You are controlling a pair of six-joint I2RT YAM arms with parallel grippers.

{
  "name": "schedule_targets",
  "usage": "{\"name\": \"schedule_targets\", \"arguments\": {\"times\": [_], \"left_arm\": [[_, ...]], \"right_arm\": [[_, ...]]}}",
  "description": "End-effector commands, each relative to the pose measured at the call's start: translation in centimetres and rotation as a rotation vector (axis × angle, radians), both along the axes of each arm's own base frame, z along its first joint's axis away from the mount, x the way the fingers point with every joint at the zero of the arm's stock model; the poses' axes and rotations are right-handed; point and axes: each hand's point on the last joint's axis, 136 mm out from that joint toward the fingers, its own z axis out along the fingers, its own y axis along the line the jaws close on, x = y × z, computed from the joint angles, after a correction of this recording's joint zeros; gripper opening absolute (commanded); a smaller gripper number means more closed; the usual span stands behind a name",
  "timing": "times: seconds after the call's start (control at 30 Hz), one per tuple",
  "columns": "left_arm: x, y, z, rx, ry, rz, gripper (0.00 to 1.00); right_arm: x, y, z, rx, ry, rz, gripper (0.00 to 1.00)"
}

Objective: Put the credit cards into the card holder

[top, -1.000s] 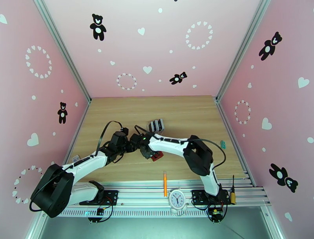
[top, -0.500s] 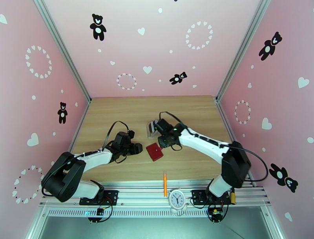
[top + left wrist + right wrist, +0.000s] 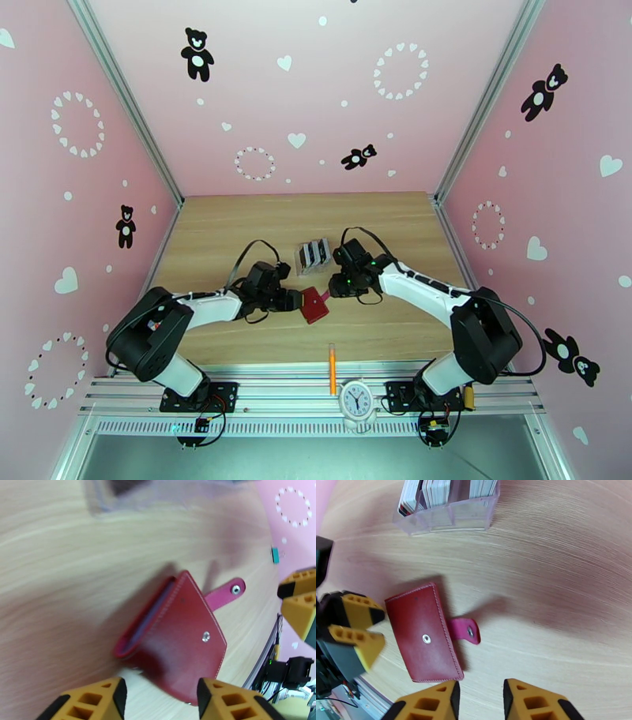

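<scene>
You are looking down on a wooden counter (image 3: 379, 229) boxed in by pink walls (image 3: 261, 103) with bears and hearts. The red card holder (image 3: 422, 638) is lying folded, its tab sticking out loose. The left end effector (image 3: 298, 300) is reaching in low, released, at its edge. The right end effector (image 3: 481, 695) is hanging released just beside it. The credit cards (image 3: 434, 488) are standing in a clear rack (image 3: 450, 517), their tops cut off.

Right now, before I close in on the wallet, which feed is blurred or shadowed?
Left wrist: clear rack at the top is smeared, card holder slightly soft. Right wrist: card holder crisp, table grain streaked toward the edges, soft shadow beside its tab. Top external: sharp, evenly lit.
</scene>
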Motion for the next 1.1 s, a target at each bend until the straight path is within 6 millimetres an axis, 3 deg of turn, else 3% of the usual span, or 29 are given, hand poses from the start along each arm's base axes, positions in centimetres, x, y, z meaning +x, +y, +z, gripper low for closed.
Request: {"name": "schedule_targets", "arguments": {"times": [0.0,0.2,0.57,1.07], "left_arm": [[-0.2,-0.9,-0.1,0.008,0.006,-0.043,0.54],[0.4,-1.4,-0.4,0.020,0.010,-0.046,0.53],[1.3,-2.0,-1.0,0.060,0.012,-0.060,0.53],[1.0,-2.0,-1.6,0.122,0.002,-0.073,0.53]], "right_arm": [[0.4,0.9,0.8,0.112,0.001,-0.010,0.36],[0.6,0.8,0.2,0.124,0.018,-0.017,0.35],[0.6,-0.4,-2.8,0.091,0.074,-0.062,0.31],[-0.4,-1.1,-3.4,0.084,0.091,-0.086,0.25]]}}
